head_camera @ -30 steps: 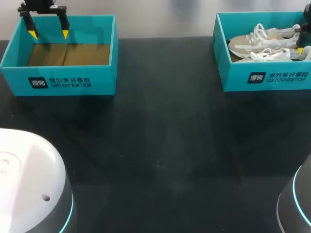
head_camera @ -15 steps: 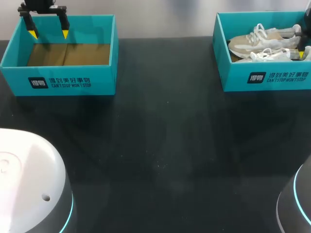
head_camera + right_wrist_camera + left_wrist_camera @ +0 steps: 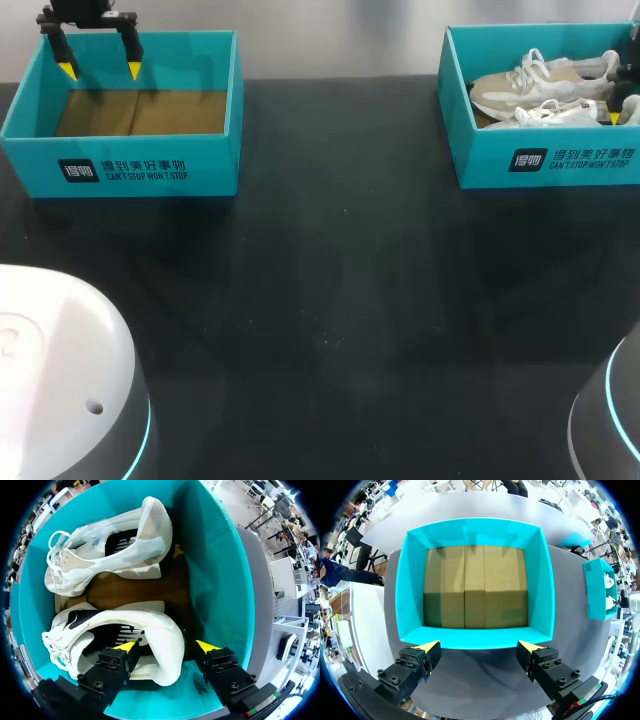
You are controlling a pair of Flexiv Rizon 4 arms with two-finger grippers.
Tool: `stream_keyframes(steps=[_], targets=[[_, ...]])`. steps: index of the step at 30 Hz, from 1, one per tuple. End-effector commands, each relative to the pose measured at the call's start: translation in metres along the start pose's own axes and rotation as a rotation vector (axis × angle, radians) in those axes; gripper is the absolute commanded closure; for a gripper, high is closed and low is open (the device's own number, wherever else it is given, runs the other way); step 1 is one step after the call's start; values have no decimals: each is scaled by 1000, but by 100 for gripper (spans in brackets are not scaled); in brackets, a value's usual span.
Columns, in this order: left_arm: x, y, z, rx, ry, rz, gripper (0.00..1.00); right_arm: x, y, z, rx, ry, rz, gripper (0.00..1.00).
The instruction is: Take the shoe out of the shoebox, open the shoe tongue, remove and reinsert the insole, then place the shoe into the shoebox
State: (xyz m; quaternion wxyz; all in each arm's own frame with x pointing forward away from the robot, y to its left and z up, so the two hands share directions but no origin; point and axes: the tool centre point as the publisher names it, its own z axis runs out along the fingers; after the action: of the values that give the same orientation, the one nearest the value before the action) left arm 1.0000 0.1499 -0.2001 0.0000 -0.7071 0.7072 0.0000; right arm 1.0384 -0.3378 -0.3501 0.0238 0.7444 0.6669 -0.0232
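Now the right gripper (image 3: 166, 647) hangs low inside the full shoebox (image 3: 220, 580), right at the heel end of the near shoe (image 3: 155, 627); its two yellow fingers are spread wide and hold nothing. One finger is over the dark hole where a foot goes in; the other is outside the heel, close to the blue wall, and I think it is not touching the shoe. The other shoe (image 3: 115, 545) stands on its sole at the far end of the box, just beside the near one.

The left gripper (image 3: 479, 647) hangs above the near edge of the empty box (image 3: 475, 532) on the other side of the table (image 3: 330, 300); its fingers are wide open too, with nothing in them.

The step in hand looks like taking the shoe out. To do it well, the right gripper should go down a little more, so the back of the heel sits deep between the fingers; then it should squeeze on that stiff part, not on the soft laces. The outside finger has little room, so it must not bump the wall. The lift should go straight up and slowly, so the toe does not drag the other shoe along.
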Motion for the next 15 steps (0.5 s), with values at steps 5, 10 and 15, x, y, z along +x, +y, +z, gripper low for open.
stream_keyframes(steps=[5, 10, 15], targets=[[0, 0, 0, 0, 0, 0, 0, 2, 4, 9, 8, 7, -1, 24], [0, 0, 0, 0, 0, 0, 0, 1, 5, 14, 11, 13, 1, 17], [0, 0, 0, 0, 0, 0, 0, -1, 4, 19, 22, 28, 5, 14]])
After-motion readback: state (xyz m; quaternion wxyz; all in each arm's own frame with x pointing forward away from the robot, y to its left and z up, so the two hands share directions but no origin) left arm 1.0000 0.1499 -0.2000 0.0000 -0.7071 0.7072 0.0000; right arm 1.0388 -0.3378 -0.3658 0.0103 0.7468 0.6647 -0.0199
